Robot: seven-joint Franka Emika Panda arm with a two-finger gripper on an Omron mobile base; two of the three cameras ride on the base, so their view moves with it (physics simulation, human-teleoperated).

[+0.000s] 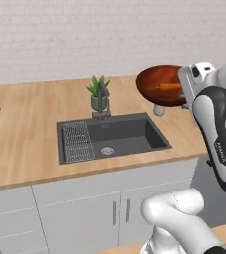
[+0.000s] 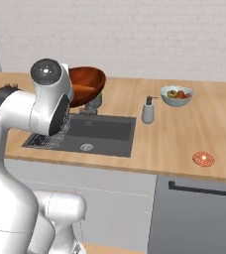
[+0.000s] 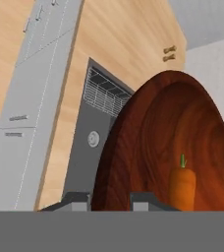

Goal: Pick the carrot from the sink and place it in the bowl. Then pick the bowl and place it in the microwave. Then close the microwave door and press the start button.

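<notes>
Pinching bowl (image 3: 173, 133) rim, fingers (image 3: 143, 199) (carrot (image 3: 182, 187) inside)

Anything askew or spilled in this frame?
Nothing spilled. The bowl is held off the counter, tilted, by the end effector gripping its rim. The carrot lies inside it. The sink holds only its rack.

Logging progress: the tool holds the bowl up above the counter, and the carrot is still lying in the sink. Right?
Not quite. The carrot lies inside the bowl, as the hand view shows, not in the sink. The tool does hold the bowl up above the counter.
</notes>
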